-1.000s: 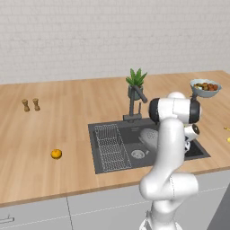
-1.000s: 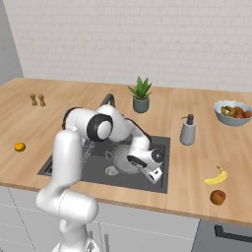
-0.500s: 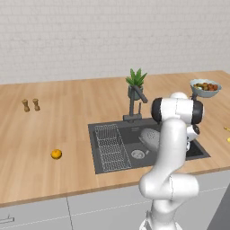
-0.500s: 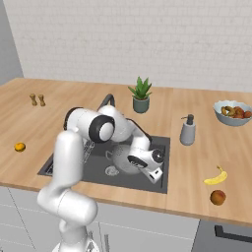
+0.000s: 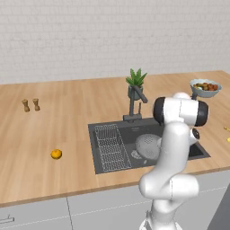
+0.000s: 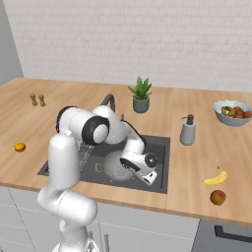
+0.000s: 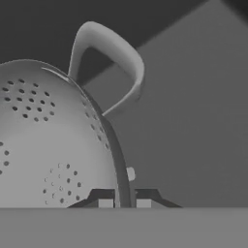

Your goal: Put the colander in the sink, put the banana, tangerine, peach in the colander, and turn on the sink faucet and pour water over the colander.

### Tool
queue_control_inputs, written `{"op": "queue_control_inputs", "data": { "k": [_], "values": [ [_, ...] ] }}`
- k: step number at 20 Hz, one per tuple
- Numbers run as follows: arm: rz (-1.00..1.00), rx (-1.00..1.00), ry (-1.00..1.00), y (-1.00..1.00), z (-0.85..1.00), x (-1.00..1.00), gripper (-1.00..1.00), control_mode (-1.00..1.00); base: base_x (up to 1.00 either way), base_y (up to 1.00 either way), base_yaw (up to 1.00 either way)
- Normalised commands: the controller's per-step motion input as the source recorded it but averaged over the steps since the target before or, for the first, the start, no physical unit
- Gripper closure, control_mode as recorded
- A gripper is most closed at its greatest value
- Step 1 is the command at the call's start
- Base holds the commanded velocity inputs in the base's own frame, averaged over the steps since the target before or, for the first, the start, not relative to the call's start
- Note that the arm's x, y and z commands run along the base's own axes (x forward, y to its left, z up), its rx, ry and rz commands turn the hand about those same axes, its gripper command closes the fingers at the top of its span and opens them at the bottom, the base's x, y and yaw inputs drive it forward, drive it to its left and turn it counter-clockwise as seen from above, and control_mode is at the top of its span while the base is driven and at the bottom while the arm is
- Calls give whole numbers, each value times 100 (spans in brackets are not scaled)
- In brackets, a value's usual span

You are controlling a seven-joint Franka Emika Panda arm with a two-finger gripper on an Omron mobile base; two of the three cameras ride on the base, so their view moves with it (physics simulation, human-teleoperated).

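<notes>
Wooden bench (image 6: 197,162), sink (image 6: 160,147) mid-frame. My jaws clamp colander (image 6: 117,166) rim, lower centre of hand view. Step one: placing. Next: release, fetch banana (image 6: 216,177).

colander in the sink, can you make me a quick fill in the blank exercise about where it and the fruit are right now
1. The colander sits inside the ____.
2. The gripper has its jaws shut on the colander's ____.
3. The banana lies on the counter beside the ____.
4. The tangerine rests on the counter to the ____ of the sink in the left base view.

Missing words: sink; rim; peach; left
</notes>
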Motion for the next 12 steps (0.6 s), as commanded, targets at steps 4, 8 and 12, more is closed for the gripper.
{"op": "queue_control_inputs", "data": {
  "k": [4,8,12],
  "values": [
    [2,-2,1,45,0,15,100,-100,0,0,0],
    [0,-1,8,56,0,56,100,-100,0,0,0],
    [0,-5,15,46,-15,55,100,-100,0,0,0]
  ]
}}
